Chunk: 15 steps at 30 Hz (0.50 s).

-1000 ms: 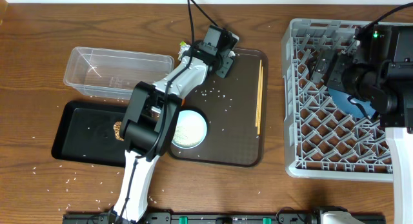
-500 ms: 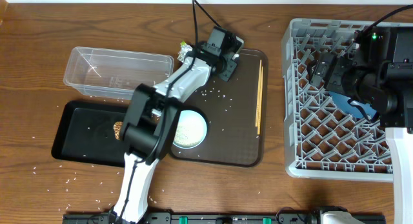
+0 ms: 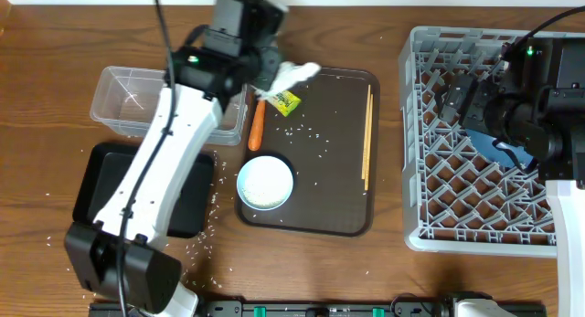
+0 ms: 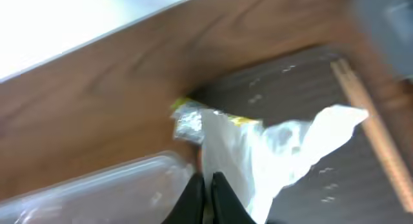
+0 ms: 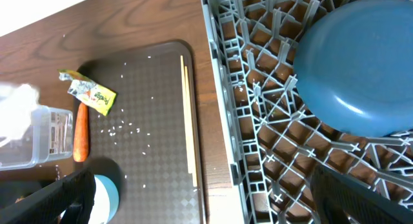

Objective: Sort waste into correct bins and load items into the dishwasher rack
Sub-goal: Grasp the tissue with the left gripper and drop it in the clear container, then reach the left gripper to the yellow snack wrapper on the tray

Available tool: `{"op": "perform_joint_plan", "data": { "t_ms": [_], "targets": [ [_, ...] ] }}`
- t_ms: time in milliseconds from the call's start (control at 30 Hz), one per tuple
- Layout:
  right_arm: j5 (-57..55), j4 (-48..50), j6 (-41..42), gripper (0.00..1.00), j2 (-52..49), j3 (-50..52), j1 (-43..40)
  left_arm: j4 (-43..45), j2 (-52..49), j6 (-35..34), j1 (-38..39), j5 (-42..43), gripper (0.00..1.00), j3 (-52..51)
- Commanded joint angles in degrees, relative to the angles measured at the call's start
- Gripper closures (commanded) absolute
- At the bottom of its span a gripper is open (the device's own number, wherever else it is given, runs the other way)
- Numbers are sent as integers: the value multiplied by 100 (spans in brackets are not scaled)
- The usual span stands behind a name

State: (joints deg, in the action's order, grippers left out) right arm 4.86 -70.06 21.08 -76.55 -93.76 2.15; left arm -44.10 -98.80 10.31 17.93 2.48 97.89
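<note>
My left gripper (image 3: pixel 268 72) is raised over the back left corner of the brown serving tray (image 3: pixel 338 198), shut on a crumpled white tissue (image 3: pixel 296 73) that hangs from its fingertips (image 4: pixel 193 195). Below it lie the yellow-green wrapper (image 3: pixel 285 101) and the orange carrot (image 3: pixel 257 123). A white bowl (image 3: pixel 266 182) of rice stands at the tray's front left, and chopsticks (image 3: pixel 367 139) lie along its right side. My right gripper (image 5: pixel 206 208) is open above the grey rack (image 3: pixel 439 198), which holds the dark-blue dish (image 5: pixel 355 75).
The clear tub (image 3: pixel 137 102) stands left of the serving tray, with the black tray (image 3: pixel 87 184) in front of it, partly under my left arm. Rice grains are scattered on the serving tray and the wooden table (image 3: pixel 55 43).
My left gripper shut on the tissue at the middle of the tray's back edge and lifted it; the arm swung up and left, uncovering the wrapper and carrot. The right arm stayed still.
</note>
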Motion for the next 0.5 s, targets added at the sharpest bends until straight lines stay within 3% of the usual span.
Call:
{"op": "perform_joint_plan", "data": {
  "t_ms": [0, 267, 400, 467],
  "targets": [
    [-50, -7, 74, 1, -28, -22, -37, -313, -160, -50, -404, -531, 94, -37],
    [9, -7, 76, 1, -28, -22, -35, -273, -260, -50, -1235, -614, 94, -103],
    [9, -9, 76, 1, -28, -22, -35, -415, -409, -376, -1434, -592, 93, -105],
    [9, -11, 76, 1, -28, -22, -35, -566, -479, -522, -1434, -514, 83, -114]
  ]
}}
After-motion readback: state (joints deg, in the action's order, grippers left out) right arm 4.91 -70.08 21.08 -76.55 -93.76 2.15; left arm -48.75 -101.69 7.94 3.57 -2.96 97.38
